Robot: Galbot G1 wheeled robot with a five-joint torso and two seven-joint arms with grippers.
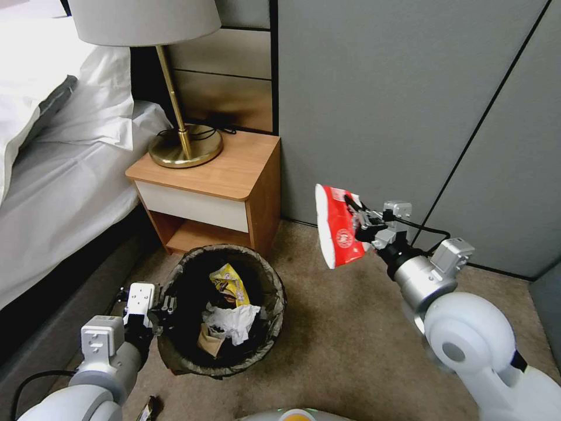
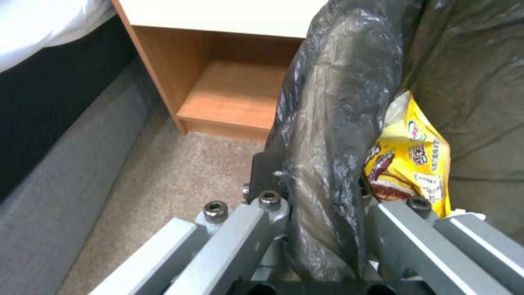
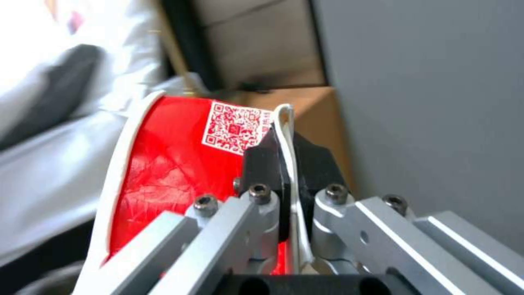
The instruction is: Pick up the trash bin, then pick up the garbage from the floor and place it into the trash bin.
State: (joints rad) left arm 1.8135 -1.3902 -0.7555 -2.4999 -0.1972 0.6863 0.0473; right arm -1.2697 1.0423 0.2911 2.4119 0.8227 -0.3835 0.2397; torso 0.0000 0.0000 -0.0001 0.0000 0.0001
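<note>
Left gripper (image 1: pixel 165 305) clamps the bin (image 1: pixel 222 356) rim at nine o'clock; right gripper (image 1: pixel 357 217) pinches a red wrapper (image 1: pixel 337 231) aloft at two o'clock; its wrist view adds a QR code (image 3: pixel 236 127).

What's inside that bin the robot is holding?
In the trash bin: a yellow snack wrapper, a white tissue and a brown paper bag. The litter and dark liner hide whatever lies beneath.
</note>
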